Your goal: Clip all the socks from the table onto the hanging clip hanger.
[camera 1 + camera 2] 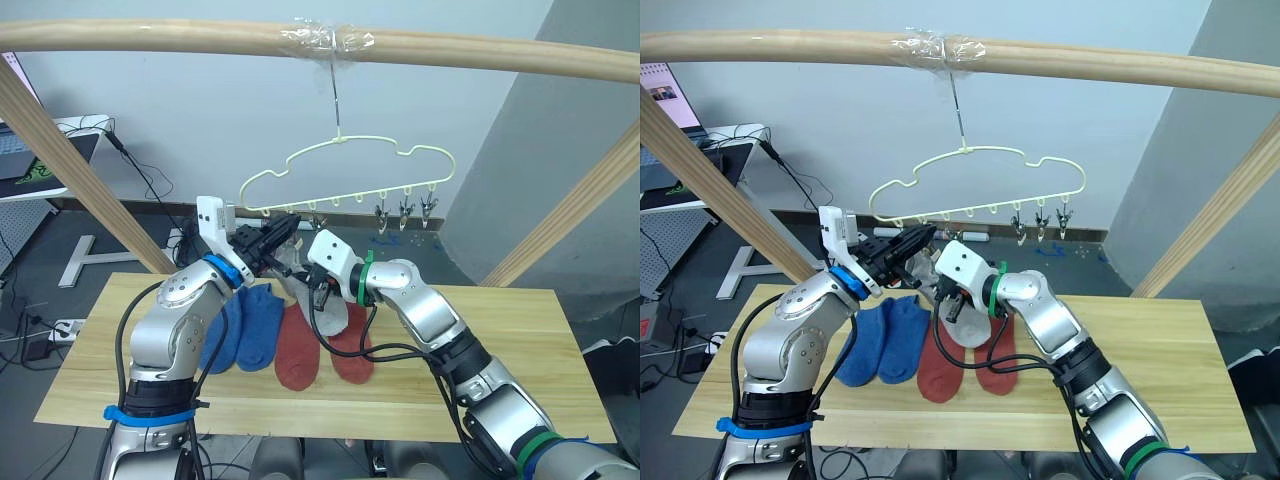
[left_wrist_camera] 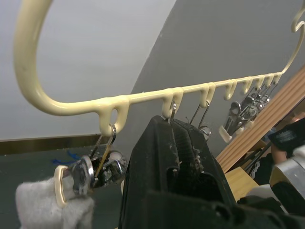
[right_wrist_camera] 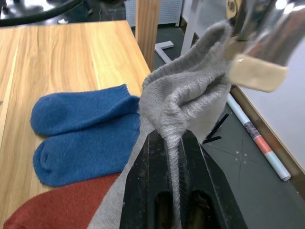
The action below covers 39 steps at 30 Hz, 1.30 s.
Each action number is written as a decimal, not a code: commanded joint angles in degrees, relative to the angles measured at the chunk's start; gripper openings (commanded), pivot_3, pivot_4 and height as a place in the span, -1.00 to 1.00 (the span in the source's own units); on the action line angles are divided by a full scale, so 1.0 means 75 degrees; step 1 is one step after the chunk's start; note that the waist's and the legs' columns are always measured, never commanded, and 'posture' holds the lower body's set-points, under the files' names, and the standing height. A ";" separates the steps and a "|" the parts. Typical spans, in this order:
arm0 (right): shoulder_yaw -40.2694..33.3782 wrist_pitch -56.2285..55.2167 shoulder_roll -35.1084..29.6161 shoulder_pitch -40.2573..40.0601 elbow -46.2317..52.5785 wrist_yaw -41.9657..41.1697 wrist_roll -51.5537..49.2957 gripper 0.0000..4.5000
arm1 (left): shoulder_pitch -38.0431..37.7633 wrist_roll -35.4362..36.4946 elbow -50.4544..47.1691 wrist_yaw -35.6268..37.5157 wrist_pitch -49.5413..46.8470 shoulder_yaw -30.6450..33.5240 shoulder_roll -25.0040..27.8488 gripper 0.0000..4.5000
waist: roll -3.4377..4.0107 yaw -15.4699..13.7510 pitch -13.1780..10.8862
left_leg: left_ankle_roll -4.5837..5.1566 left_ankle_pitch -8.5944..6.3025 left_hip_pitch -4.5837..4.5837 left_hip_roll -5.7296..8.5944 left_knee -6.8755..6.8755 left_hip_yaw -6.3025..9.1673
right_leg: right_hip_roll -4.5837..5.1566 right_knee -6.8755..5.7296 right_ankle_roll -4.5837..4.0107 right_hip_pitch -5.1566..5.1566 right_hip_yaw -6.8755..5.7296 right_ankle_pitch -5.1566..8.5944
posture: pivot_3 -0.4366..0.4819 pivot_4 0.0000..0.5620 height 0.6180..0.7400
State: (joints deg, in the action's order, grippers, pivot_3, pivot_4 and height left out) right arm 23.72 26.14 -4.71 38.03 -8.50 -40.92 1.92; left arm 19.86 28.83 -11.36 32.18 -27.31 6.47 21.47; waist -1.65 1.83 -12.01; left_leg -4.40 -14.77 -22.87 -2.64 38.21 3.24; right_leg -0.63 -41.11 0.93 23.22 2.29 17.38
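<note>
Up at the left end of the clip hanger point(image 1: 345, 175), the right gripper point(image 3: 174, 143) is pinching a light grey sock point(image 3: 183, 100) in closed jaws, its cuff meeting a metal clip point(image 2: 90, 171) and its length trailing down toward the desk point(image 1: 520, 350). Beside it, the left gripper point(image 2: 174, 143) is pressing closed jaws just under the hanger's bar, while two blue socks point(image 1: 250, 325) and two rust-red socks point(image 1: 300, 355) are lying side by side, toes pointing toward the robot.
</note>
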 commanded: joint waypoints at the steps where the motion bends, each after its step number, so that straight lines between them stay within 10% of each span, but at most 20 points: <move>1: -0.0302 -0.0036 0.0147 0.0294 0.0158 0.0088 -0.0244 -0.99 | -0.0012 -0.0020 -0.0342 0.0141 0.0190 -0.0033 0.0095 -1.00 | 0.0000 0.0001 0.0000 | 0.0000 0.0000 0.0000 0.0000 0.0000 0.0000 | 0.0000 0.0000 0.0000 0.0000 0.0000 0.0000 | -0.03 -0.55 0.42; 15: -0.0399 0.0021 0.0185 0.0336 0.0629 0.0139 -0.0389 -0.99 | -0.0096 -0.0220 -0.0156 0.0133 0.0329 -0.0031 0.0094 -1.00 | 0.0000 -0.0002 0.0000 | 0.0000 0.0000 0.0000 0.0000 -0.0001 0.0000 | 0.0000 -0.0001 0.0000 0.0001 0.0000 0.0000 | -0.03 -0.55 0.42; 23: -0.0352 -0.0056 0.0179 0.0357 0.0570 0.0144 -0.0336 -1.00 | -0.0232 -0.0304 -0.0246 0.0283 0.0390 -0.0081 0.0226 0.25 | 0.0000 0.0002 0.0001 | 0.0000 0.0000 0.0000 0.0000 -0.0001 -0.0001 | 0.0000 -0.0001 0.0000 0.0002 0.0001 0.0000 | -0.03 -0.56 0.42; 28: -0.0307 -0.0131 0.0204 0.0322 0.0494 0.0189 -0.0297 -1.00 | -0.0416 -0.0406 -0.0409 0.0292 0.0493 -0.0048 0.0355 0.25 | -0.0001 0.0001 0.0002 | 0.0000 0.0000 -0.0001 -0.0001 0.0000 -0.0001 | 0.0000 -0.0001 -0.0001 0.0002 0.0001 0.0000 | -0.01 -0.56 0.42; 32: -0.0068 -0.0334 0.0147 0.0199 0.0366 0.0492 0.0104 -0.37 | -0.0597 -0.0529 -0.0548 0.0255 0.0629 -0.0049 0.0399 0.26 | -0.0001 -0.0005 0.0003 | 0.0000 0.0000 0.0000 -0.0002 -0.0002 0.0000 | 0.0000 -0.0001 -0.0001 0.0002 0.0000 0.0000 | 0.00 -0.57 0.42; 39: 0.0108 -0.0593 -0.0314 -0.0313 0.0855 0.0568 0.0393 -0.37 | -0.0920 -0.0756 -0.0817 0.0315 0.0832 -0.0079 0.0549 0.26 | -0.0011 -0.0011 0.0012 | 0.0000 0.0000 -0.0001 -0.0001 -0.0001 -0.0002 | 0.0000 -0.0001 0.0000 0.0002 0.0002 0.0000 | 0.00 -0.56 0.42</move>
State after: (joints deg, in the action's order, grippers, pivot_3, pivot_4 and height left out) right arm 24.56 22.83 -6.59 36.15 -6.07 -37.07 4.53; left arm 13.26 23.88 -15.01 34.33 -23.05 5.63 24.86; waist -1.73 1.74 -11.91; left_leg -4.40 -14.77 -22.87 -2.64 38.20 3.23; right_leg -0.63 -41.12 0.93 23.24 2.31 17.38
